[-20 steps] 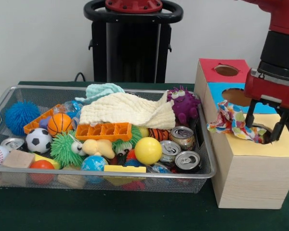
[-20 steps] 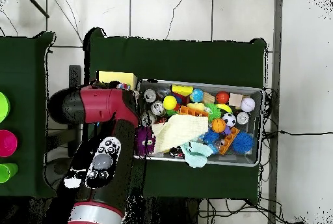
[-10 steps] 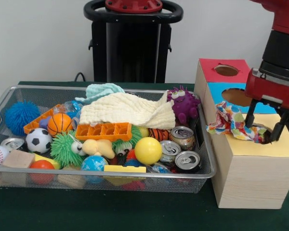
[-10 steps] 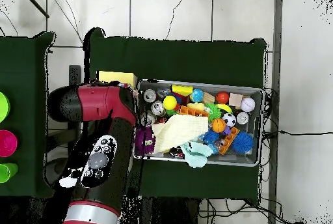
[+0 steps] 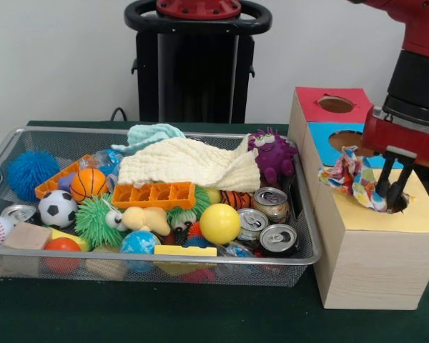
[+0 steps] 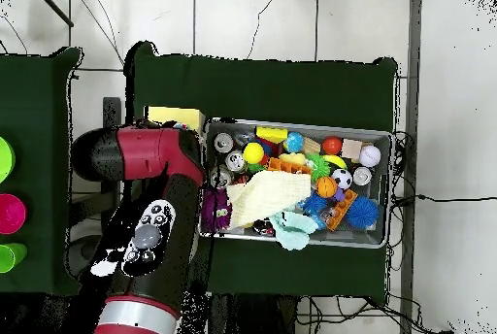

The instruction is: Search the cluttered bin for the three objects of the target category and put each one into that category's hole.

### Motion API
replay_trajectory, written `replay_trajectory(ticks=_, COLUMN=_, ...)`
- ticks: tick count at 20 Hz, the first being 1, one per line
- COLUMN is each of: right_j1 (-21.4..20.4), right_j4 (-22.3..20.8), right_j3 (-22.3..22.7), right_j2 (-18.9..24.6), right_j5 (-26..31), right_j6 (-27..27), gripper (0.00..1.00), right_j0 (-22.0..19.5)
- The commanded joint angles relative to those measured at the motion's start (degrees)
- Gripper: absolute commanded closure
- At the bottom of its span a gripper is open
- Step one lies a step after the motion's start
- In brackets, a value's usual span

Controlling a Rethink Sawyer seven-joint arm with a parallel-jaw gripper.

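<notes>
A multicoloured patterned cloth [image 5: 351, 179] lies bunched on the yellow section [image 5: 422, 214] of the wooden sorting box, partly over its hole. My gripper [image 5: 391, 193] reaches down from the red arm at the right and is shut on the cloth's right end, at the hole. In the wire bin [image 5: 311, 236], a cream cloth [image 5: 189, 163] and a pale teal cloth [image 5: 154, 133] lie on top of the clutter. From overhead, the arm [image 6: 146, 223] hides the gripper and most of the box; only a yellow corner [image 6: 175, 116] shows.
The box also has a red section with a hole [image 5: 336, 104] and a blue section with a hole [image 5: 349, 141]. The bin holds balls, drink cans [image 5: 272, 202], an orange tray [image 5: 154, 194], a purple plush monster [image 5: 272, 153] and wooden blocks. Green cloth covers the table.
The gripper's fingers have drawn together from a wide spread onto the patterned cloth. The cloth's left part has lifted and pulled in toward the yellow hole.
</notes>
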Motion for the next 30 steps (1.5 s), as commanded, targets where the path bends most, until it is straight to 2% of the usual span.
replay_trajectory(ticks=1, right_j1=4.5, right_j4=1.1, right_j3=-0.6, right_j2=1.9, right_j5=0.4, right_j6=10.7, gripper=1.00, right_j0=-1.9)
replay_trajectory(ticks=3, right_j1=4.8, right_j4=1.6, right_j3=-1.0, right_j2=1.8, right_j5=2.2, right_j6=11.1, gripper=1.00, right_j0=-2.0)
replay_trajectory(ticks=14, right_j1=3.8, right_j4=3.0, right_j3=-0.5, right_j2=2.6, right_j5=3.5, right_j6=11.2, gripper=1.00, right_j0=-2.3)
replay_trajectory(ticks=23, right_j1=0.5, right_j4=6.2, right_j3=1.3, right_j2=6.0, right_j5=4.4, right_j6=9.8, gripper=1.00, right_j0=-4.3)
replay_trajectory(ticks=30, right_j1=-0.5, right_j4=6.9, right_j3=-1.1, right_j2=5.5, right_j5=8.6, right_j6=8.3, gripper=1.00, right_j0=-4.9)
